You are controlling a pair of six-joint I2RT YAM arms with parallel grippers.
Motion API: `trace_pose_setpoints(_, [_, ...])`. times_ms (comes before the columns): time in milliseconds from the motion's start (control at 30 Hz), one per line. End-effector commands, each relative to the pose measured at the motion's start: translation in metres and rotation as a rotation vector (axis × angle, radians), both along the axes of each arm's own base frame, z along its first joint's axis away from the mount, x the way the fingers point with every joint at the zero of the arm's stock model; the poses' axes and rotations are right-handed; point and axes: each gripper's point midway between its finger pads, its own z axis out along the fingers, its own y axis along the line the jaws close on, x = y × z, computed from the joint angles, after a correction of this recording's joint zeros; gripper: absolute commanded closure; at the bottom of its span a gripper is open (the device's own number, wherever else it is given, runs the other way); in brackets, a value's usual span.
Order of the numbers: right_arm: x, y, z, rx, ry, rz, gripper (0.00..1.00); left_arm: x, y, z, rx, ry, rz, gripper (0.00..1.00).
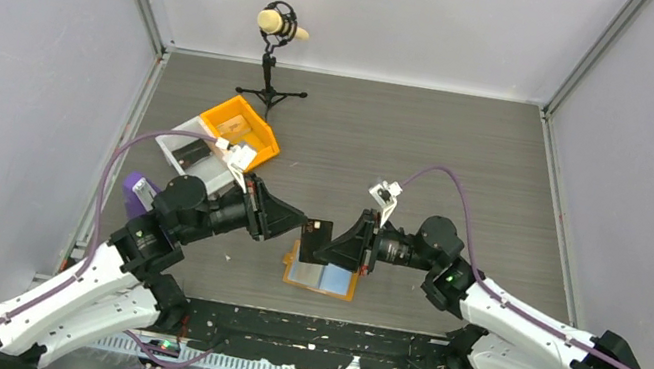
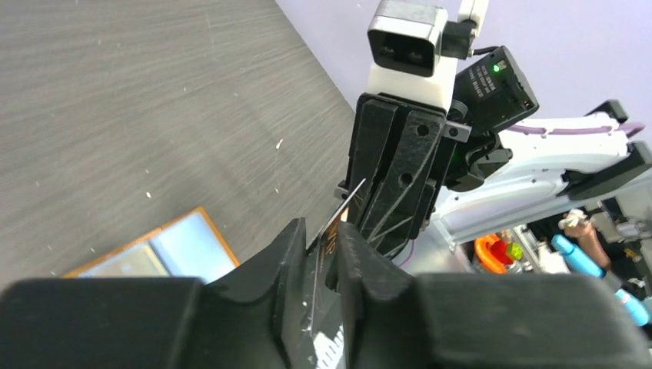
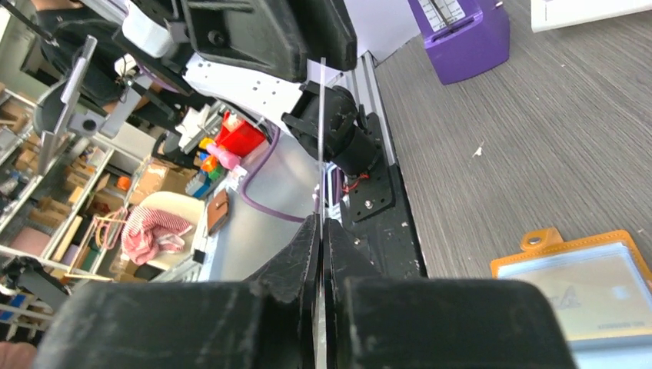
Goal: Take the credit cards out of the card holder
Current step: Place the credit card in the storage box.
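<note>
1. The card [image 1: 315,240] is off the desk [image 1: 428,162], about flat in the air between the two arms, well above the holder [image 1: 320,277]; the holder lies open and flat near the desk's near edge.
2. The right end effector [image 3: 321,223] is closed on the card's right end; the left end effector [image 2: 323,234] straddles the left end with its jaws a little apart, not clamping.
3. The card looks light, stiff, thin and slick; pinch its flat faces well in from the rim, since an edge grip would likely slip or twist.
4. Whether the holder's pockets keep another card I cannot tell.
5. Free desk lies far and right; the orange bin [image 1: 245,135] and white bin [image 1: 182,147] crowd the far left; both arms sit close together, so part them sideways.
</note>
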Motion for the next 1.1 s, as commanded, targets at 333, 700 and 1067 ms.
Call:
trace_pose_setpoints(333, [-0.039,-0.016,-0.003,-0.061,-0.161,0.333,0.95,-0.040,0.032,-0.003,0.341,-0.035,-0.151,0.52])
trace_pose_setpoints(700, [-0.048,-0.005,-0.007,-0.070,-0.119,0.395,0.94,-0.054,-0.002,-0.011,0.326,0.051,-0.378,0.52])
trace_pose_setpoints(1067, [-0.053,0.009,-0.013,-0.082,-0.095,0.423,0.94,-0.055,-0.011,-0.026,0.358,0.087,-0.450,0.70])
